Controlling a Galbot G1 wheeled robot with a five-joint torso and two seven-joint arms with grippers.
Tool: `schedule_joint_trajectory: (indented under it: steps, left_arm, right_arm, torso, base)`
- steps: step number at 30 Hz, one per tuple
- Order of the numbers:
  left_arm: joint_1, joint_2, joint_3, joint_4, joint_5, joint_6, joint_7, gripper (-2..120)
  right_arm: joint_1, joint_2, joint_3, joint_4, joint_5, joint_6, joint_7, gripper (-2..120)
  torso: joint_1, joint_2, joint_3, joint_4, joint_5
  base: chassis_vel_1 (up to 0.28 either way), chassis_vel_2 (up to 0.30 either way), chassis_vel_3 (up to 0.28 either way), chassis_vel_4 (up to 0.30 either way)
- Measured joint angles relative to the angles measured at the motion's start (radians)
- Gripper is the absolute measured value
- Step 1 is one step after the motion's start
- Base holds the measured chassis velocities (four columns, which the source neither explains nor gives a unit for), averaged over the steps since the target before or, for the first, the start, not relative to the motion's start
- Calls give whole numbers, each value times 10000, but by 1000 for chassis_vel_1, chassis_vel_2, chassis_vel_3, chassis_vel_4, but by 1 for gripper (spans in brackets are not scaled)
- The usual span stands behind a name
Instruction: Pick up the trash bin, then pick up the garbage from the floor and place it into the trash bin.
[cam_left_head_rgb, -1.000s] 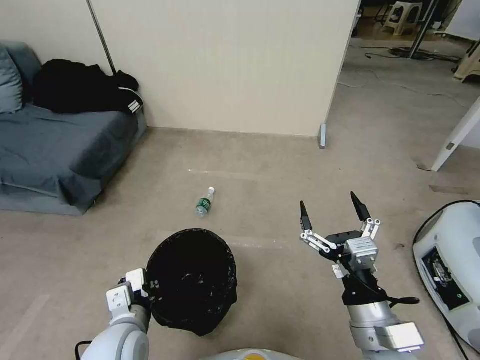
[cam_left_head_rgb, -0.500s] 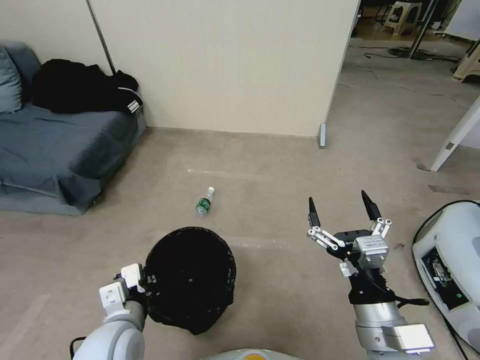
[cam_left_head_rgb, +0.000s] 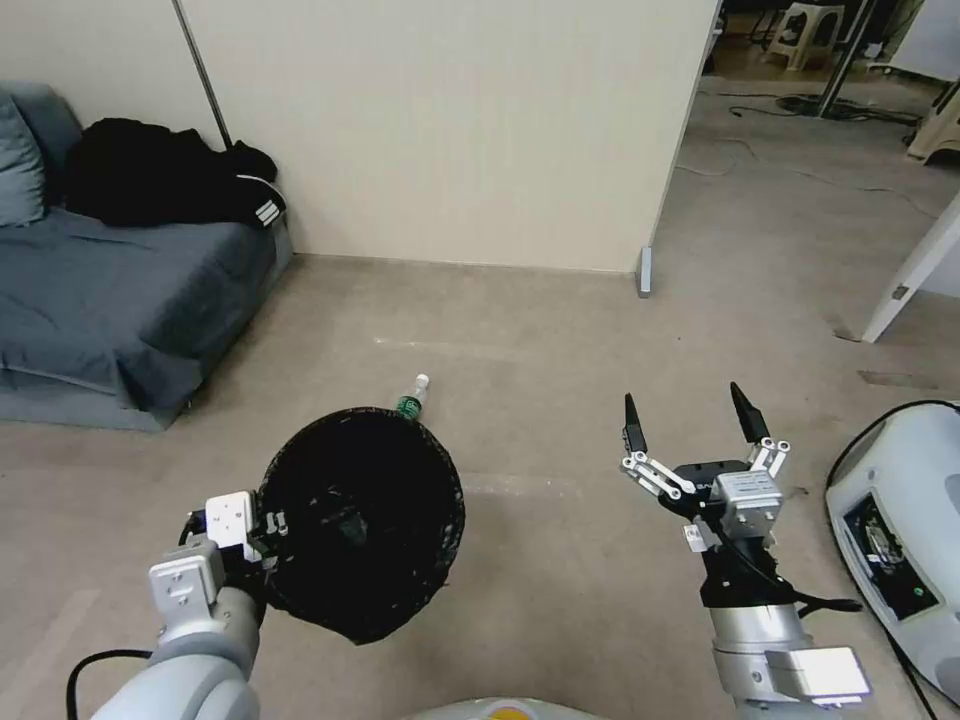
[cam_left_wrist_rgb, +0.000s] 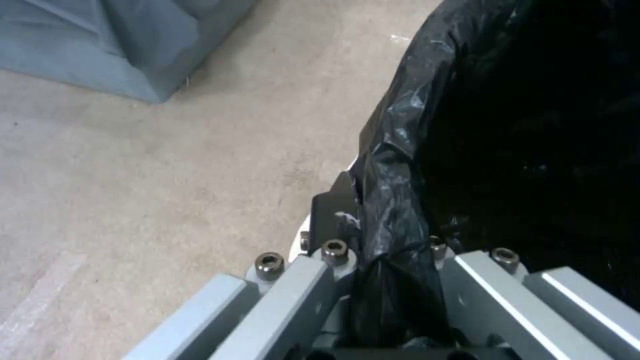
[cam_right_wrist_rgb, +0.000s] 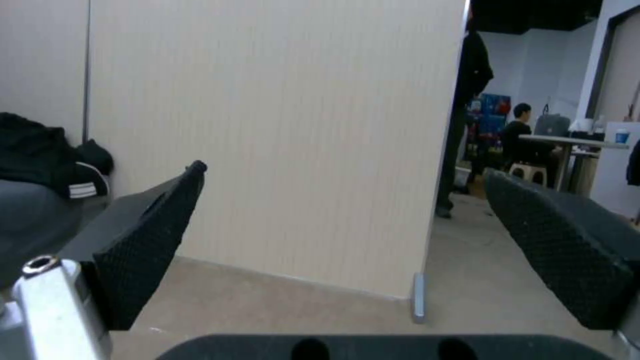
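Note:
The trash bin (cam_left_head_rgb: 360, 520), its mouth lined with a glossy black bag, hangs off the floor in front of me on my left. My left gripper (cam_left_head_rgb: 262, 530) is shut on its near-left rim; the left wrist view shows the bag-covered rim (cam_left_wrist_rgb: 393, 240) pinched between the fingers. A small clear bottle (cam_left_head_rgb: 411, 398) with a green label and white cap, the garbage, lies on the floor just beyond the bin, partly hidden by its far rim. My right gripper (cam_left_head_rgb: 690, 420) hovers open to the right, black fingertips (cam_right_wrist_rgb: 160, 235) wide apart with nothing between them.
A grey sofa (cam_left_head_rgb: 110, 290) with black clothes (cam_left_head_rgb: 160, 175) on it stands at the left. A beige partition wall (cam_left_head_rgb: 450, 130) closes the back, with an opening to its right. A white machine (cam_left_head_rgb: 900, 540) stands at the right edge. Bare floor lies ahead.
My left gripper has lifted the trash bin up and slightly leftward, so it now covers part of the bottle. The right gripper drifted a little to the right and stayed open.

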Motion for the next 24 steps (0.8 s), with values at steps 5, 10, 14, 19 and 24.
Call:
schedule_joint_trajectory:
  steps: [5, 10, 14, 19, 24]
  left_arm:
    - [77, 10, 12, 0, 22, -113, 34, 1]
    - [107, 5, 28, 0, -49, -163, -13, 1]
    - [105, 7, 36, 4, -87, -163, -36, 1]
    - [73, 11, 39, 20, -172, -163, -58, 1]
    - [35, -27, 77, 28, -144, -164, -55, 1]
  right_arm:
    - [35, 0, 3, -105, -15, 6, -7, 100]
    - [80, 0, 26, -269, -34, 49, -6, 100]
    - [109, 0, 38, -315, -42, 55, -6, 100]
    - [141, 0, 18, -393, -131, 73, -20, 100]
    - [133, 0, 2, -414, -186, 74, -22, 100]
  torso:
    - [-1, 0, 0, 0, 1]
    - [0, 0, 0, 0, 1]
    - [-1, 0, 0, -1, 1]
    - [0, 0, 0, -1, 1]
    - [0, 0, 0, -1, 1]
  base:
    - [0, 0, 0, 0]
    - [0, 0, 0, 0]
    - [0, 0, 0, 0]
    - [0, 0, 0, 0]
    - [0, 0, 0, 0]
